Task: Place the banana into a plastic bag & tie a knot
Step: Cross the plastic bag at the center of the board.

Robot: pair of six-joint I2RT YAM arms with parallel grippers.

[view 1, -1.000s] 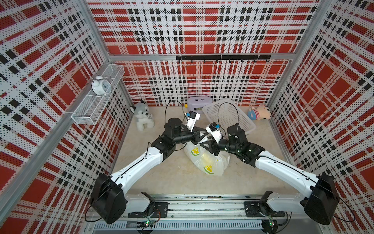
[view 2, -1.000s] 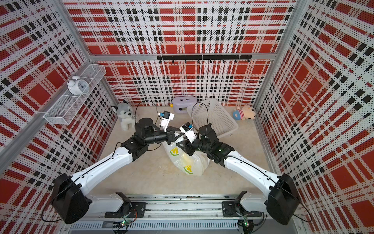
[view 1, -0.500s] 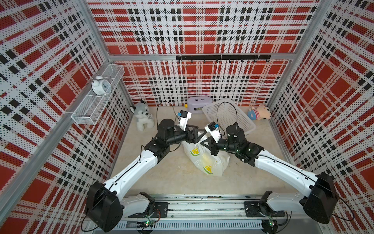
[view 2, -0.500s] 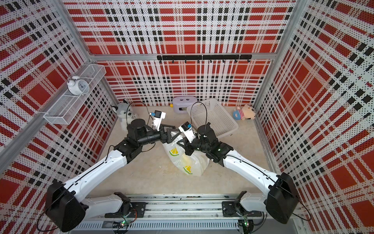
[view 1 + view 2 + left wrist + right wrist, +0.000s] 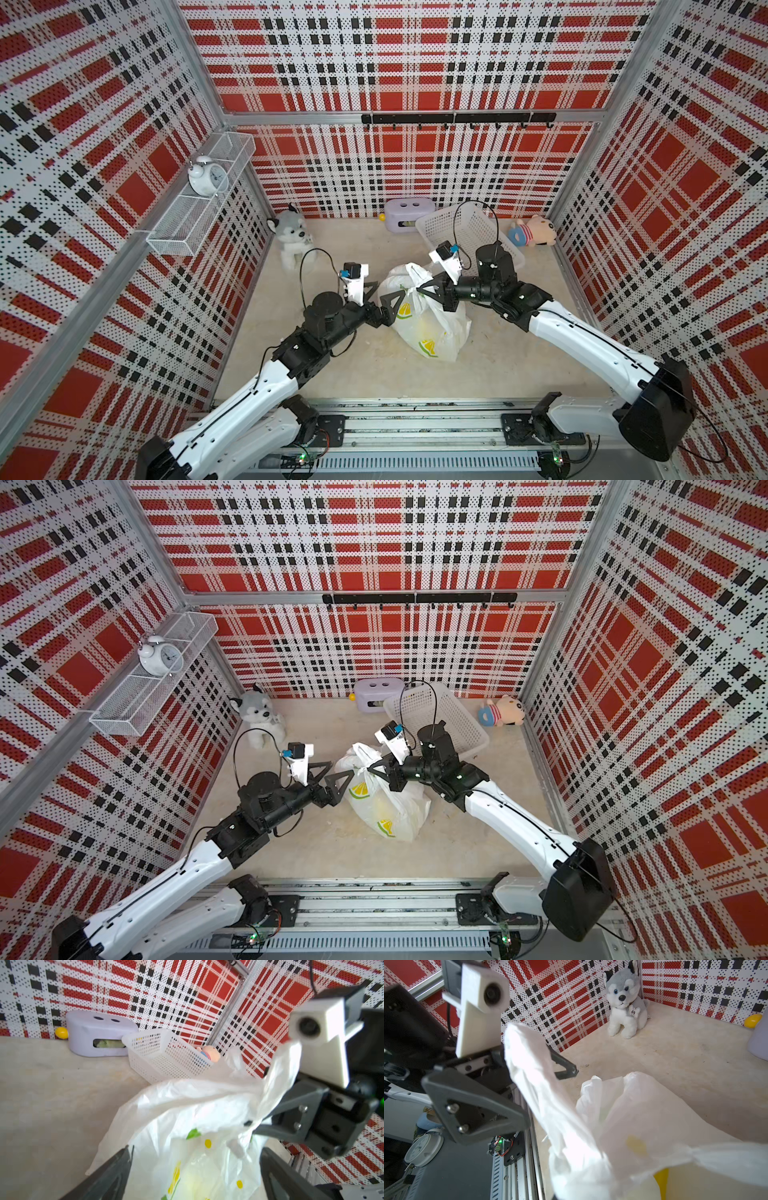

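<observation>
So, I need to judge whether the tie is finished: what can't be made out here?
- The knot: in both top views the right gripper covers the plastic bag's gathered neck, which is too small to tell.
- The banana: only a yellow patch behind bag film in the right wrist view, cut by the bottom edge.
- Right jaws: hidden under film in the right wrist view.
</observation>
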